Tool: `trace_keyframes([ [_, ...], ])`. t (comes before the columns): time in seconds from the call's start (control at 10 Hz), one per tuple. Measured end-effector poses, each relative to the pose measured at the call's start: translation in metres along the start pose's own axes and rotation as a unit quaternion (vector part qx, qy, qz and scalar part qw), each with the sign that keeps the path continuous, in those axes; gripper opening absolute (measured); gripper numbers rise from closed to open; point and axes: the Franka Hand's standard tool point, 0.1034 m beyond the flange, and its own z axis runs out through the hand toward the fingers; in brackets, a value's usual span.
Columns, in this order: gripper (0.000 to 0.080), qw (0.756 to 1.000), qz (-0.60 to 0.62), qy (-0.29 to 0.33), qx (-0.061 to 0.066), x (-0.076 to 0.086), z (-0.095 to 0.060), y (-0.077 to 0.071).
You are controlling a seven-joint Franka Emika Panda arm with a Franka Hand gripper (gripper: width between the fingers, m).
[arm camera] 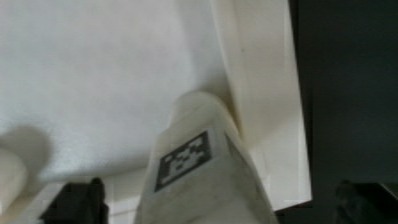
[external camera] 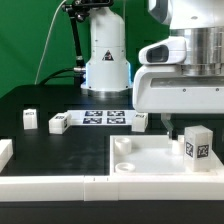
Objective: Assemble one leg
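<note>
The white panel (external camera: 150, 160) lies nearest, with the leg (external camera: 197, 146) standing upright on it toward the exterior view's right. My gripper (external camera: 170, 128) hangs just beside the leg, fingers spread, holding nothing. Behind lie the marker board (external camera: 104, 118) and further small posts (external camera: 30, 120).

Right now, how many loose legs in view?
4. One leg stands on the white panel below the gripper; three lie on the black table: at and beside the marker board. The arm may hide more.
</note>
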Motion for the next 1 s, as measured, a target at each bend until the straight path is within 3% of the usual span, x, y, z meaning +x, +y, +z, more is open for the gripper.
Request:
trace_keyframes([
  [0.3,0.0649,0.994,-0.111,0.004,-0.005,0.0012,0.0001,0.0013],
  [0.4,0.0529,0.994,-0.11,0.004,-0.004,0.0012,0.0001,0.0013],
  [0.5,0.0359,0.994,-0.11,0.004,-0.004,0.0012,0.0001,0.0013],
  [0.6,0.0359,0.994,-0.109,0.004,-0.005,0.0015,0.0001,0.0022],
  [0.7,0.0291,0.994,-0.109,0.004,-0.005,0.0017,0.0002,0.0027],
  [1.0,0.0291,0.997,-0.076,0.004,-0.004,0.0013,0.0004,0.0025],
])
